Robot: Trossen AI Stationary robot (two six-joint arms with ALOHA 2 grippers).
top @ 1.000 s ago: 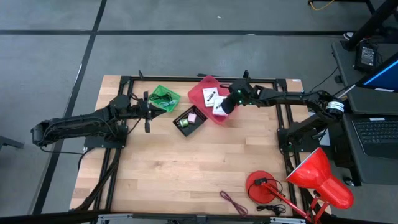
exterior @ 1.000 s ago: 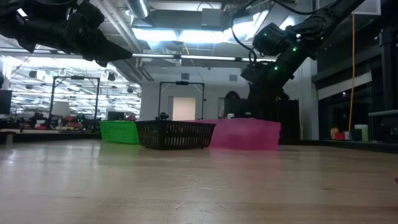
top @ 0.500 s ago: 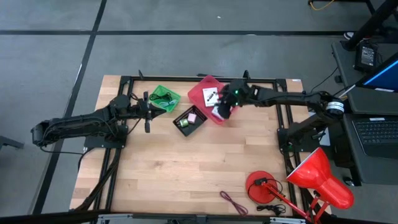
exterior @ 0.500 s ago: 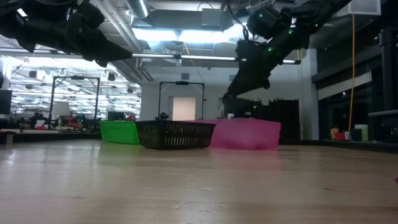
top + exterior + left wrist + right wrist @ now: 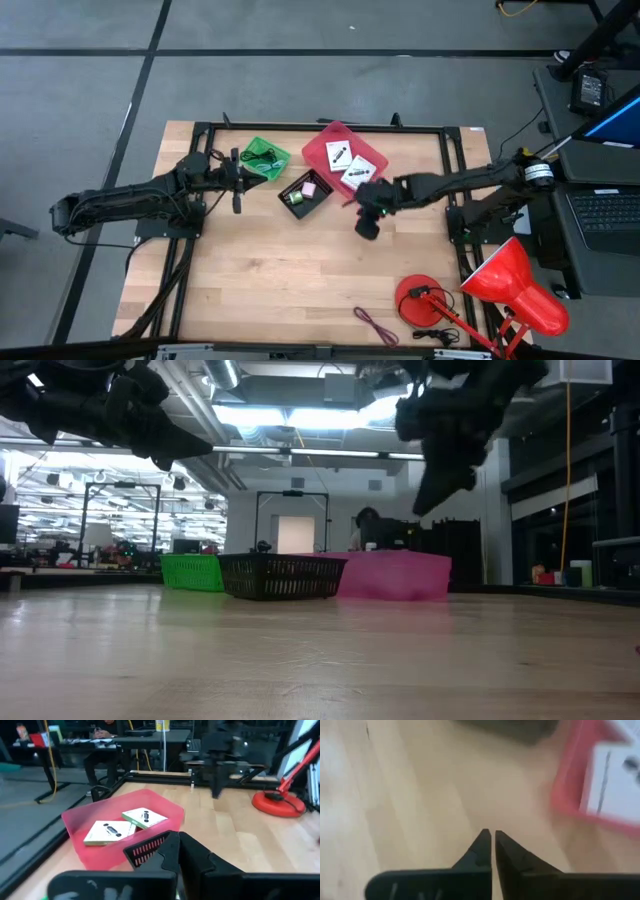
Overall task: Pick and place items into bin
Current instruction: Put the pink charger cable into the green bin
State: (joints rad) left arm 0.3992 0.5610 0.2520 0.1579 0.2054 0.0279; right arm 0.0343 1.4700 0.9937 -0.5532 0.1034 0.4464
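Note:
Two white cards (image 5: 340,153) (image 5: 361,172) lie flat in the pink bin (image 5: 328,137); the left wrist view shows both cards (image 5: 107,832) (image 5: 144,817) as well. A tiny pink cube (image 5: 309,188) sits in the black bin (image 5: 320,200). The thin maroon cord (image 5: 375,325) lies on the wood near the front edge. My right gripper (image 5: 366,222) hangs shut and empty over bare wood just near of the pink bin (image 5: 568,790). My left gripper (image 5: 245,175) hovers shut beside the green bin (image 5: 265,157), holding nothing.
A red desk lamp (image 5: 515,285) with its round base (image 5: 420,300) stands at the near right corner. The three bins form a row at the table's far middle. The green bin holds a dark tangle. Open wood lies between the bins and the front edge.
My right gripper has drawn back from over the pink bin toward the table's near edge and now hangs over bare wood. The second white card, partly covered by it before, now shows whole in the bin.

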